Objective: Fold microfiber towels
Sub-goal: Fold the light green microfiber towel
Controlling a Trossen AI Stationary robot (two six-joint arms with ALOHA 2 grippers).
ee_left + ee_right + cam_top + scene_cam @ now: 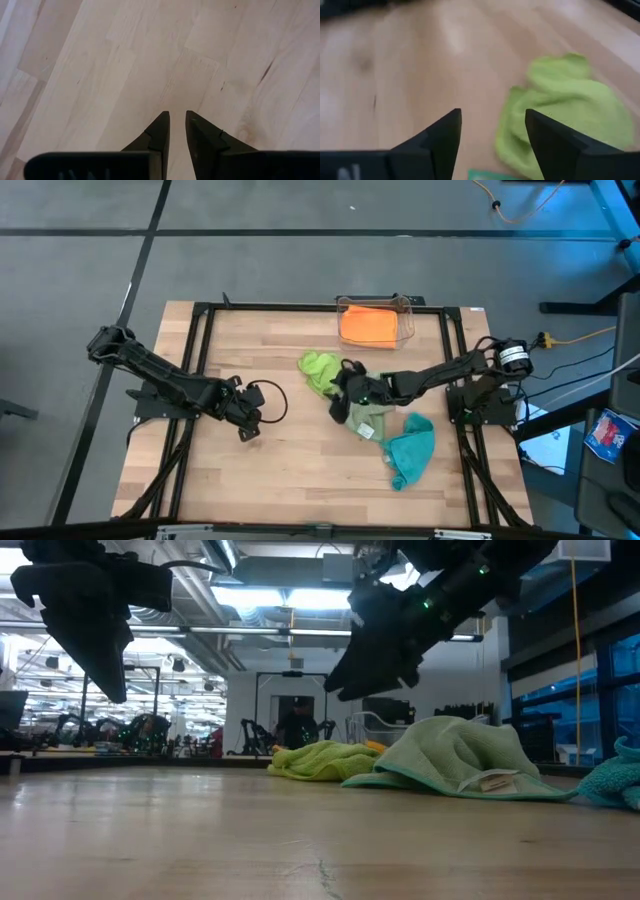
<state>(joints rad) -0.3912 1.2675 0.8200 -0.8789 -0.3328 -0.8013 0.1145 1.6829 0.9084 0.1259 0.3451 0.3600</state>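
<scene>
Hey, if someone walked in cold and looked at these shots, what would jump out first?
Probably the bright crumpled towels right of the table's middle: lime green towel, pale sage towel with its white tag, teal towel nearest the front edge. The right gripper hangs open above them. An orange towel sits in the clear bin at the back.

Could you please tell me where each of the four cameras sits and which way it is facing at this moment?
High view: overhead, straight down on the table; both arms show.
Low view: table height, facing the room; both grippers hang above.
Left wrist view: down at bare wood past the left gripper.
Right wrist view: past the open right gripper toward the lime green towel.
Shared: high and low views both show the sage towel.
</scene>
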